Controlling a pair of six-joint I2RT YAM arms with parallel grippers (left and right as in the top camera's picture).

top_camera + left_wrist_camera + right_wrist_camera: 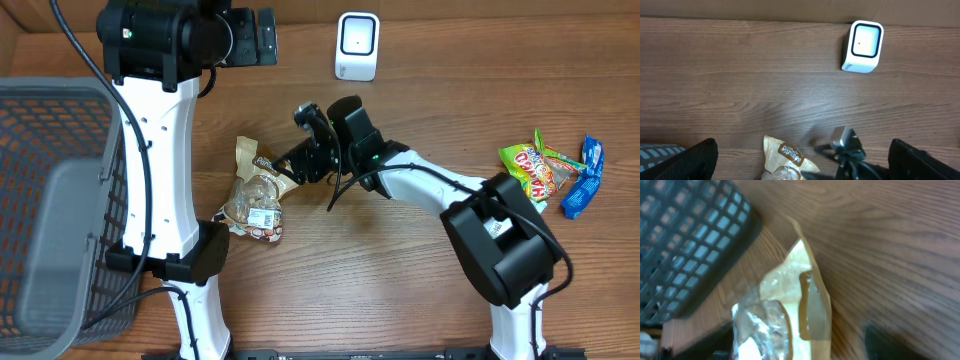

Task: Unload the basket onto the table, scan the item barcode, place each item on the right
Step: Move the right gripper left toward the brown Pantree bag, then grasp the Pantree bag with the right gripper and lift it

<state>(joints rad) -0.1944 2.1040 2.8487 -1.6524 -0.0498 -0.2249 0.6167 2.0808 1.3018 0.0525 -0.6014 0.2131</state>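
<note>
The item, a tan and clear snack bag (255, 195) with a white label, lies flat on the wood table left of centre. My right gripper (287, 168) is low at the bag's upper right end. In the right wrist view its blurred fingers (890, 340) stand apart on either side of the bag (790, 310), and the right one is clear of it. The white barcode scanner (357, 45) stands at the back centre and shows in the left wrist view as the scanner (863, 46). My left gripper (255, 35) hovers open at the back left, above the bag (785, 157), holding nothing.
A dark mesh basket (55, 200) fills the left edge. Colourful snack packets (535, 168) and a blue wrapper (583, 180) lie at the far right. The left arm's white column (165, 170) stands just left of the bag.
</note>
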